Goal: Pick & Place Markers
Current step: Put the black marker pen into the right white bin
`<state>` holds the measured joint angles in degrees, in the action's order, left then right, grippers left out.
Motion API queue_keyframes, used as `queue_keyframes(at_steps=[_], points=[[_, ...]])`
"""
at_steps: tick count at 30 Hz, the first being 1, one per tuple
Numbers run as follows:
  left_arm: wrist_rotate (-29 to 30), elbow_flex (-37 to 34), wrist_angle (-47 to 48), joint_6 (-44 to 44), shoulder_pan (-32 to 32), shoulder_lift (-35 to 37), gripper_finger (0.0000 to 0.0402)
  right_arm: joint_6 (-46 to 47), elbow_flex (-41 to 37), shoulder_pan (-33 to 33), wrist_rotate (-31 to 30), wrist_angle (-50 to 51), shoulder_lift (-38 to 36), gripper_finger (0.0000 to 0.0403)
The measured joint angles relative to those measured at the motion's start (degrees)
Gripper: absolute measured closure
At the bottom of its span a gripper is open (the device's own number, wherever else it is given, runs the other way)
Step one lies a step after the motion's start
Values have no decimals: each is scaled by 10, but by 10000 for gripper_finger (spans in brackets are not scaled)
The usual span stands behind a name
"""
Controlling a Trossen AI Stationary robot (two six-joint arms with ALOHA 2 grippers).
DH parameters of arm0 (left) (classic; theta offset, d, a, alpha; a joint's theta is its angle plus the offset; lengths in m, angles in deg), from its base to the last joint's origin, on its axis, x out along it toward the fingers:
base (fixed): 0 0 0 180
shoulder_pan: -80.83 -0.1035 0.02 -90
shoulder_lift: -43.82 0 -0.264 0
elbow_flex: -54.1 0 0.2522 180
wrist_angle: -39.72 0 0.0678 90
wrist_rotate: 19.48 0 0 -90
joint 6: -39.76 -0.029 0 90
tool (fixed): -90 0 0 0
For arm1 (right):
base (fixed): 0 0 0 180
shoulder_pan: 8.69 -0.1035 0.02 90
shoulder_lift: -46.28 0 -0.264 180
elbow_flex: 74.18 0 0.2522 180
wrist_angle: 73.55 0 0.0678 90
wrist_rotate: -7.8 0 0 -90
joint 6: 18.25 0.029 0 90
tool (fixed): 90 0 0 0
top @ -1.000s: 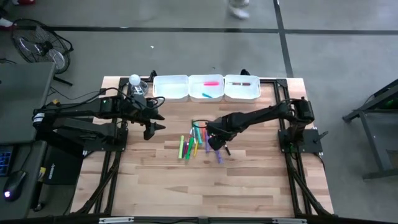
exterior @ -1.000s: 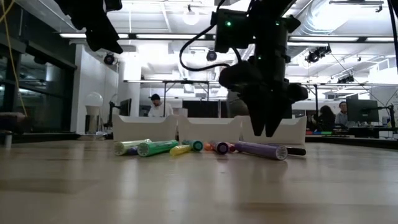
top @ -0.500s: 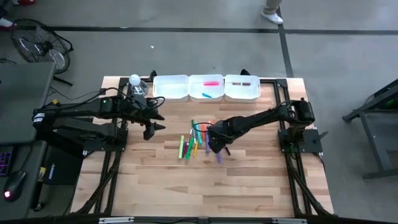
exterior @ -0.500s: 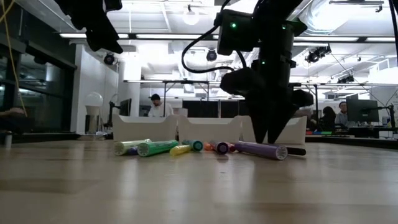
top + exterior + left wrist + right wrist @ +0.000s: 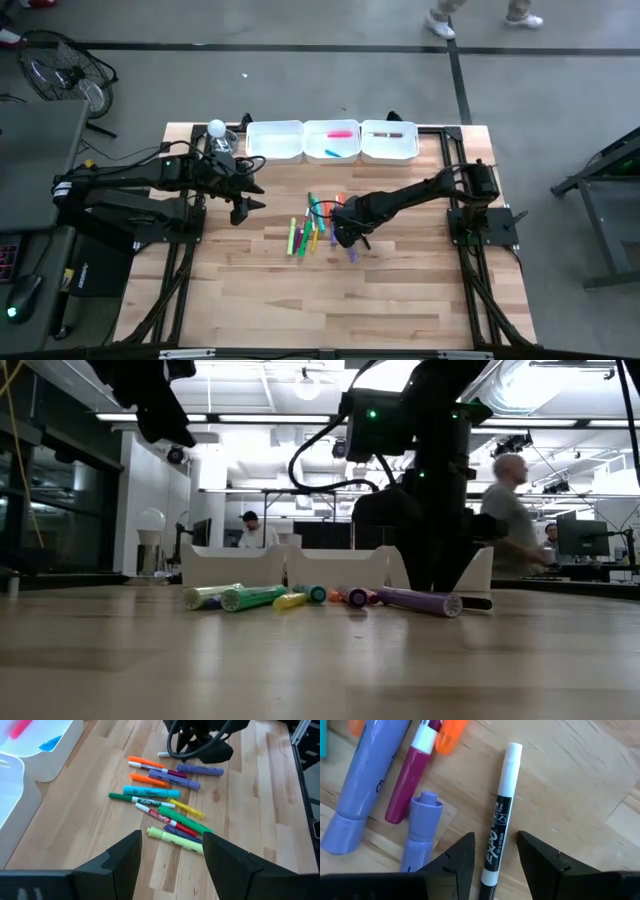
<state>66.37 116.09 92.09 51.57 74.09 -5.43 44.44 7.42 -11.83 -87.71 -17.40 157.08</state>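
I see the left end effector [image 5: 243, 210] hovering over the surface [image 5: 250, 290] left of centre, fingers [image 5: 122, 855] apart and holding nothing. It is raised well off the wood, apart from the pile.

The markers [image 5: 312, 226] lie in a loose cluster near the middle of the surface, between the two arms. From the left wrist view I pick out a pale green one [image 5: 175, 840], a dark green one [image 5: 182, 819], a yellow one [image 5: 186, 808], a teal one [image 5: 146, 792], two orange ones [image 5: 146, 762] and a couple of purple ones [image 5: 199, 770].

Along the far edge sit three white trays [image 5: 332, 141]; the middle tray holds a pink marker [image 5: 342, 131] and a blue one, and the right tray holds a dark marker [image 5: 389, 132].

The right end effector [image 5: 344, 234] is down at the right side of the cluster, low over the wood. Its fingers [image 5: 455, 862] are apart and straddle a white Expo marker [image 5: 501, 815] that lies flat; I cannot tell whether they touch it. Just beside that marker are a lavender one [image 5: 420, 827] and a maroon one [image 5: 410, 777].

In the low view a person [image 5: 512, 510] shows in the room behind the surface.
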Motion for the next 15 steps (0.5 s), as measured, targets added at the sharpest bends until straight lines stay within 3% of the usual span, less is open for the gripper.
queue_keyframes(at_steps=[15], points=[[0, 0, 6, -9, 0, 0, 195, -17, 0, -7, 21, -4, 14, 286]])
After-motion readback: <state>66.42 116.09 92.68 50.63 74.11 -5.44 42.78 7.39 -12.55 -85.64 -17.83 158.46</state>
